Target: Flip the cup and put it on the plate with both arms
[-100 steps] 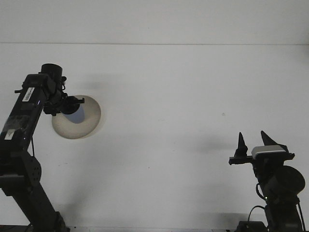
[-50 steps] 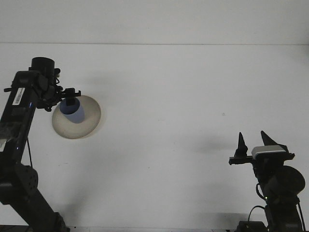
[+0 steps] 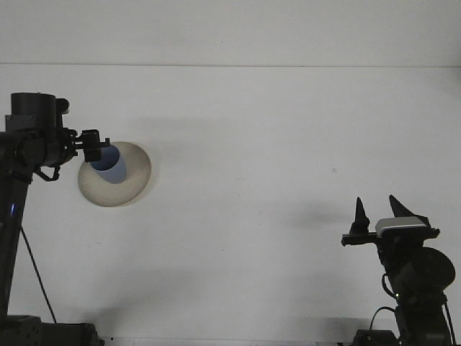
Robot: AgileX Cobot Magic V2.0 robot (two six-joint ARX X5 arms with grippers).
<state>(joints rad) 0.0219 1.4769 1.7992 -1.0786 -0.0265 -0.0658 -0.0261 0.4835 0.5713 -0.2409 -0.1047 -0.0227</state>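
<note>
Resting mouth-up, the blue cup [image 3: 108,165] is seated on the beige plate [image 3: 128,189] at the surface's [image 3: 259,144] left

The left claw [image 3: 92,146] overlaps the cup's upper left edge in the view, its height and any contact unclear; the right claw [image 3: 377,211] is parked well apart, spread wide, holding nothing

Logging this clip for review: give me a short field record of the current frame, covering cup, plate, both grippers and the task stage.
cup: blue, on the plate, left gripper partly covering it
plate: beige, left side of the white table
left gripper: overlaps the cup's upper left edge in the view; height and contact unclear
right gripper: open, holding nothing, far right, away from the plate
task stage: cup sits on plate; whether it is upright cannot be told
</note>
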